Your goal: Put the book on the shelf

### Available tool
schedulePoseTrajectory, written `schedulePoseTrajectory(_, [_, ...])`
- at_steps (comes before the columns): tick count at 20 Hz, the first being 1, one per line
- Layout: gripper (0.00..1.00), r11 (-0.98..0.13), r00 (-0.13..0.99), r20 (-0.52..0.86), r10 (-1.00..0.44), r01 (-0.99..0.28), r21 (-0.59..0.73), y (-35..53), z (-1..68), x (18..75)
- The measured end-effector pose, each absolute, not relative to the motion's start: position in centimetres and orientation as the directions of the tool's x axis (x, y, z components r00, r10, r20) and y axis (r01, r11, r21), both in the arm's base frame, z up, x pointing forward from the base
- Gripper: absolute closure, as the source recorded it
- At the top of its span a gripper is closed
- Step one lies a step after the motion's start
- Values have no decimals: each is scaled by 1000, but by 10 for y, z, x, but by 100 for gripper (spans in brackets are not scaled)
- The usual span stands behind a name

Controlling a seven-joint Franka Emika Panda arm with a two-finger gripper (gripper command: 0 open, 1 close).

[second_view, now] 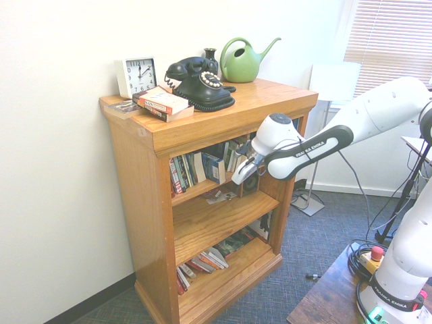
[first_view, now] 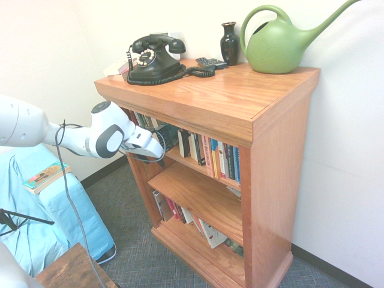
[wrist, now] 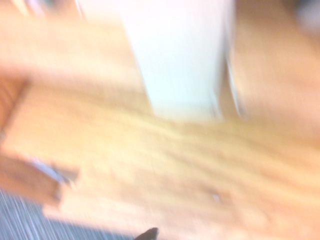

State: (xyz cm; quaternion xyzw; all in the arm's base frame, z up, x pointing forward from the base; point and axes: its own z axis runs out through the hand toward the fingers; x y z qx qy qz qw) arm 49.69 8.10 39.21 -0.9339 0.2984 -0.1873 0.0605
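The book (second_view: 214, 166), a thick dark blue-teal paperback, stands upright on the shelf (second_view: 202, 191), the top inner board of the reddish-orange bookcase (first_view: 264, 150). It sits among other books, and in the first exterior view it shows as a dark teal spine (first_view: 168, 135) behind my hand. My gripper (second_view: 241, 177) hovers just in front of the shelf's edge, to the book's right, open and empty; in the first exterior view the gripper (first_view: 155, 150) is at the shelf's left end. The blurred wrist view shows a pale upright block (wrist: 180, 55) on the wooden board (wrist: 175, 165).
A black telephone (first_view: 153, 59), dark vase (first_view: 229, 43) and green watering can (first_view: 279, 43) sit on the bookcase top, with a clock (second_view: 137, 74) and stacked books (second_view: 162, 103). A thin orange-and-teal book (first_view: 45, 176) lies on the blue seat. A dark brown table (first_view: 72, 270) stands near the arm's base.
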Motion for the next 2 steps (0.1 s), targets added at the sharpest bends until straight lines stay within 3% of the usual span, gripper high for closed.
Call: schedulePoseTrajectory(2, [0, -812, 754, 302, -583, -547, -201, 74, 384, 477])
